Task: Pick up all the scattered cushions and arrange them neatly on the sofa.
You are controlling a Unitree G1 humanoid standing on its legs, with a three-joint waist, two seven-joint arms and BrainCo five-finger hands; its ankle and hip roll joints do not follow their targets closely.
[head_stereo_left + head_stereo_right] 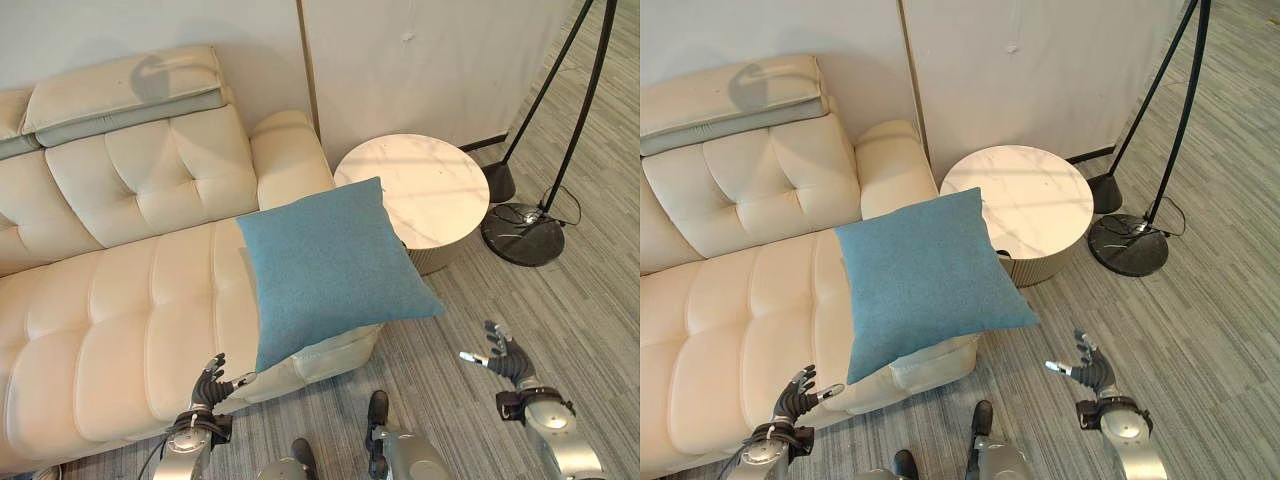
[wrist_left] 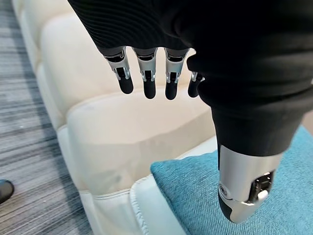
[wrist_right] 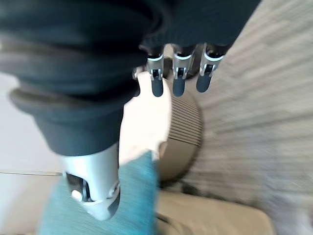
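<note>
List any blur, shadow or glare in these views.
Right wrist view: motion-smeared, the round table and floor streaked. Left wrist view: sharp on the left hand and the blue cushion. Left eye view: a curved shadow falls on the sofa headrest; soft glare on the table top.

Sofa [image 1: 110, 300] cut off at left

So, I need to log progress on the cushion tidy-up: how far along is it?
Partly done. One blue cushion lies on the cream sofa, but crooked, its corner hanging off the seat's end toward the round side table. Nothing is in hand: the left hand by the seat's front edge and the right hand over the floor are both open. Left: straightening that cushion; no others are visible here.
</note>
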